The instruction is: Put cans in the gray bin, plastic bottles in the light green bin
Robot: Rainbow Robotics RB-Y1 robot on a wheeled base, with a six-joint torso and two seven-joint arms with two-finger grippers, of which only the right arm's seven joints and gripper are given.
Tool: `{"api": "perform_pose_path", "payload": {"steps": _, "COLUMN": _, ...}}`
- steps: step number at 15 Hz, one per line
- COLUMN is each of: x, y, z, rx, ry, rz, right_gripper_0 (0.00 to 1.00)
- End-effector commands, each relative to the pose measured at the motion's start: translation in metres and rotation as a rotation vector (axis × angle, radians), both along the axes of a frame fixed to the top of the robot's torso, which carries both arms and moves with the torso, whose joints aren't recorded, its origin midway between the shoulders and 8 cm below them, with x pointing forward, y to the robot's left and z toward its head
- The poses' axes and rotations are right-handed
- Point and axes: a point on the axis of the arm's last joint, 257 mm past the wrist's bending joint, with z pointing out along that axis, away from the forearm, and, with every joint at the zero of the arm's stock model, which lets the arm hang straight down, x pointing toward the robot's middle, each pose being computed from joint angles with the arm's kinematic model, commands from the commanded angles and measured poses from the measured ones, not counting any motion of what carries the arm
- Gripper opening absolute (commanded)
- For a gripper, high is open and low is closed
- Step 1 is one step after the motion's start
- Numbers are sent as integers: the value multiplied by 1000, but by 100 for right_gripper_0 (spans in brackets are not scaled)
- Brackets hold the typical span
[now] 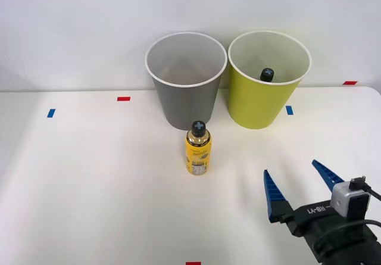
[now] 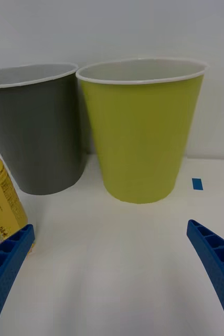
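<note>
Front view: white table (image 1: 89, 187), two tall tapered bins standing upright side by side at its far edge, close together, whether touching I cannot tell. Gray bin (image 1: 186, 92) on the robot's left of the pair, white rim, pale inside, nothing seen in it. Light green bin (image 1: 262, 98) on the right; a black screw cap (image 1: 267, 74) pokes up inside it near the front wall, so one plastic bottle sits in there (body hidden by the wall). Second plastic bottle (image 1: 197, 149) stands upright on the table just in front of the gray bin, apart from it: black cap, golden shoulder, yellow label. Right gripper (image 1: 302, 184) at the near right of the table, well apart from the bottle, blue ribbed fingers (image 1: 272, 195) spread wide, grasping nothing. Small red and blue tape marks dot the table, one blue mark (image 1: 289, 110) just right of the green bin. Right wrist view: both bins face on, the standing bottle's yellow label (image 2: 1, 202) at the picture's edge beside one finger, fingers apart, bare table between them
</note>
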Motion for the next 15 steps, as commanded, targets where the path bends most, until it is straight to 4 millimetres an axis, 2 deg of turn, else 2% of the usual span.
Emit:
{"api": "perform_pose_path", "payload": {"steps": 1, "x": -10, "y": -5, "z": -14, "rx": -24, "ry": 40, "rz": 6, "right_gripper_0": 100}}
{"api": "perform_pose_path", "payload": {"steps": 4, "x": -16, "y": -5, "z": -22, "rx": -27, "ry": 66, "rz": 6, "right_gripper_0": 100}}
{"api": "perform_pose_path", "payload": {"steps": 6, "x": -17, "y": -2, "z": -36, "rx": -25, "ry": 111, "rz": -9, "right_gripper_0": 100}}
{"api": "perform_pose_path", "payload": {"steps": 11, "x": -8, "y": 20, "z": -62, "rx": 26, "ry": 6, "rz": 15, "right_gripper_0": 100}}
{"api": "perform_pose_path", "payload": {"steps": 15, "x": -32, "y": 30, "z": -71, "rx": -50, "ry": -63, "rz": 50, "right_gripper_0": 100}}
